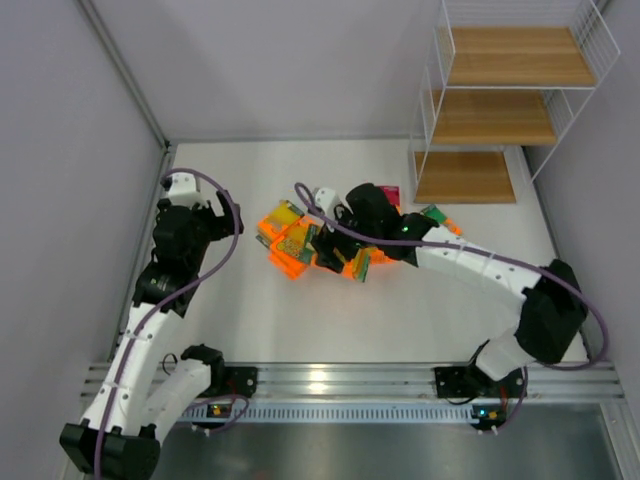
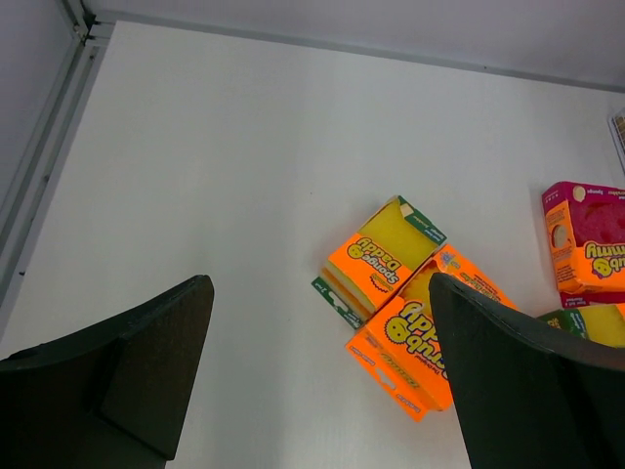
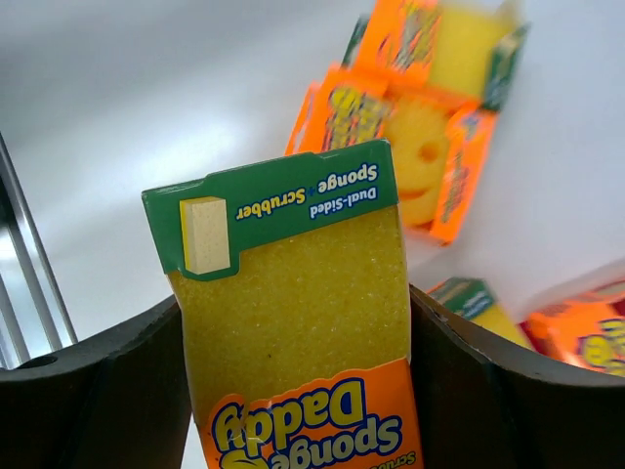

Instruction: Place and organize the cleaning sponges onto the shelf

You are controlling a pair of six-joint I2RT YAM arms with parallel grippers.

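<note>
Left arm (image 1: 165,270) stands at far left of the white surface (image 1: 300,320), well apart from the sponges. Left jaws: wide open, nothing btwn them. In the left wrist view both dark fingers (image 2: 127,371) are cut off by the bottom edge. Past them lies an orange/yellow pack w/ green ends (image 2: 381,259), touching an orange smiley pack (image 2: 405,357) whose right part hides behind the right-hand finger. Further right are a magenta-topped pack (image 2: 586,234), cut off by the frame edge, & a green/yellow pack (image 2: 591,324), mostly hidden.

From overhead, the sponge pile (image 1: 290,240) sits mid-surface. The right arm (image 1: 470,265) reaches over it & its black wrist covers the pile's centre, so the right jaws can't be made out from above. Only orange packs on the pile's left, a bit of magenta & a green corner on its right show.

In the right wrist view the right jaws are closed on a Sponge Daddy pack (image 3: 293,293), set lengthwise btwn the two fingers w/ both inner faces flush against its sides. It has a green header, yellow sponge & orange label; its lower end is cut off by the frame. Behind it are blurred orange packs (image 3: 415,156), print unreadable, & a green-cornered pack (image 3: 474,298) half hidden by a finger.

Shelf (image 1: 500,55) stands at the far right rear: 3 wooden boards in a white wire frame, top cut off by the frame edge. The pile is near it, not touching.
</note>
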